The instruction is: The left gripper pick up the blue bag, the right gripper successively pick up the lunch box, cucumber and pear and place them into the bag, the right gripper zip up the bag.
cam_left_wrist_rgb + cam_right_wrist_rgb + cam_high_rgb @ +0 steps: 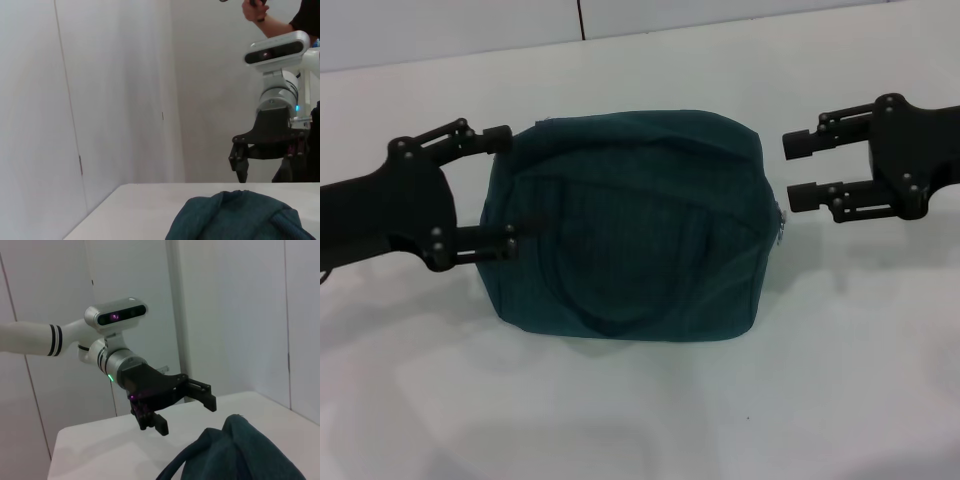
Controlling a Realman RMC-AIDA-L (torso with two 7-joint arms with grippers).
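Observation:
The blue bag (630, 225) lies on the white table in the head view, one handle flat on top. My left gripper (504, 190) stands open at the bag's left end, its fingertips level with the fabric's edge; I cannot tell whether they touch it. My right gripper (792, 170) is open just off the bag's right end, holding nothing. In the right wrist view the left gripper (186, 415) shows open beyond the bag (240, 455). In the left wrist view the right gripper (265, 170) hangs behind the bag (240, 217). The lunch box, cucumber and pear are out of view.
The white table (640, 400) runs wide in front of the bag and to both sides. A wall stands behind its far edge (470, 55). A small metal zipper pull (783, 228) shows at the bag's right side. A person's hand (255, 9) appears high up behind the right arm.

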